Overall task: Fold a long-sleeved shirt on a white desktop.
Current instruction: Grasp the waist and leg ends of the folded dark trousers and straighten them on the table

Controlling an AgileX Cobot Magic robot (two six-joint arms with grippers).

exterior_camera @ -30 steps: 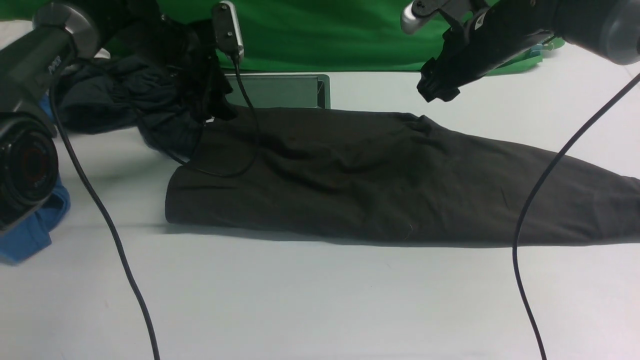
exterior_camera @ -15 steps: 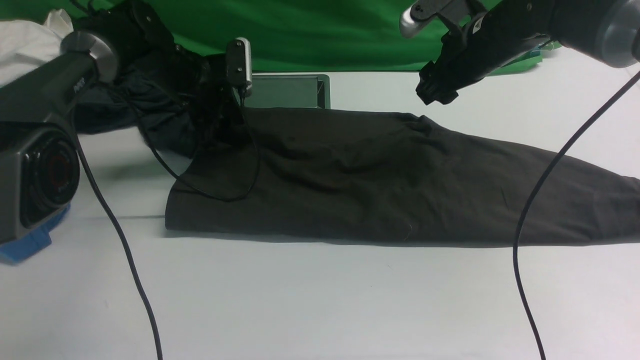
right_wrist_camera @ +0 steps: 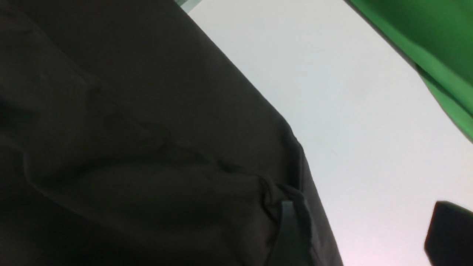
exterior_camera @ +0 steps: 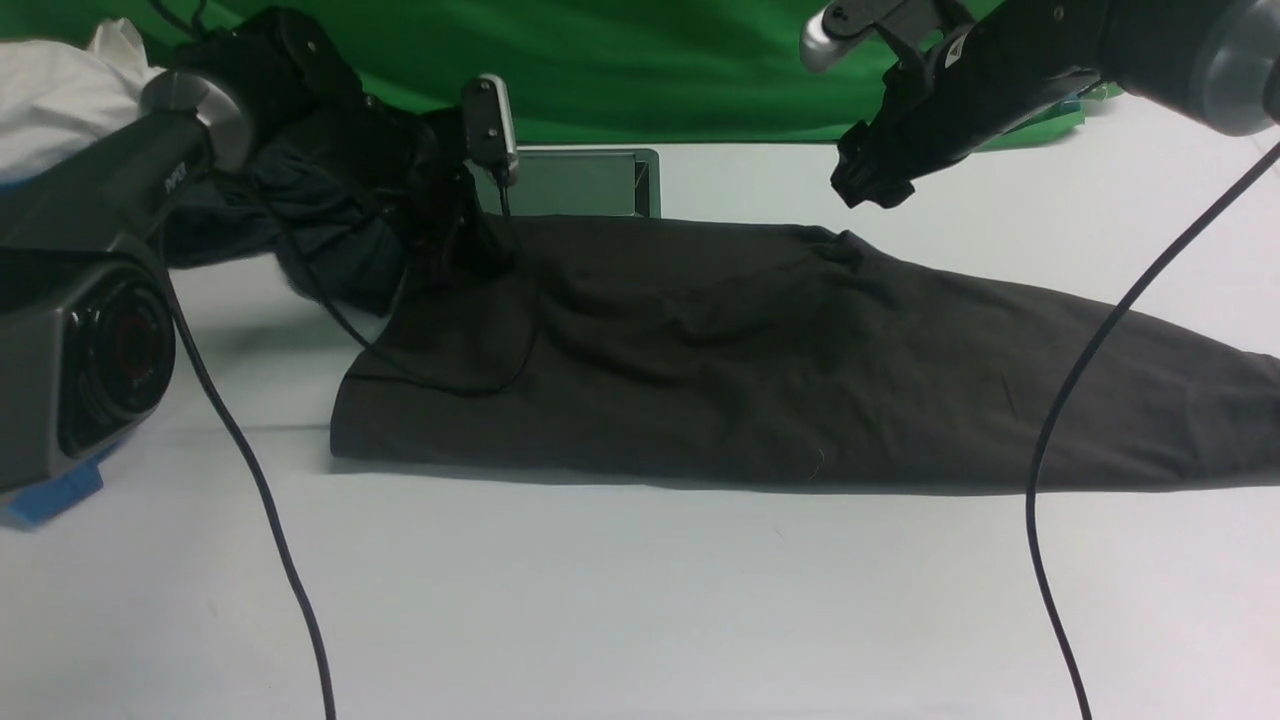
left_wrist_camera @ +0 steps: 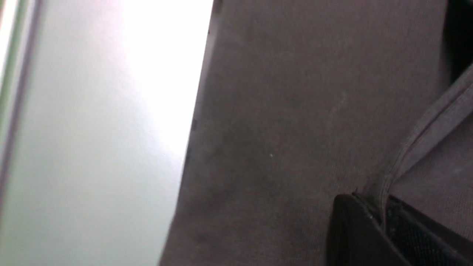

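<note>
Front view: left pincer (exterior_camera: 470, 248) low, tight on long-sleeved shirt (exterior_camera: 760, 350) edge; right pincer (exterior_camera: 868, 186) aloft, state unclear.

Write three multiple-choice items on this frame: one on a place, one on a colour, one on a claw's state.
1. Where is the right claw?
A) in the air over the far edge of the long-sleeved shirt
B) buried under the shirt
C) out of frame

2. What colour is the backdrop behind the white desktop?
A) red
B) yellow
C) green

3. What state is the left claw in?
A) wide open over bare desktop
B) shut on a seam of the shirt
C) shut on nothing, in the air

Key:
1 A: the front view shows it clear of the fabric.
2 C: the cloth behind is green.
3 B: the left wrist view shows the seam pinched between its fingers.
</note>
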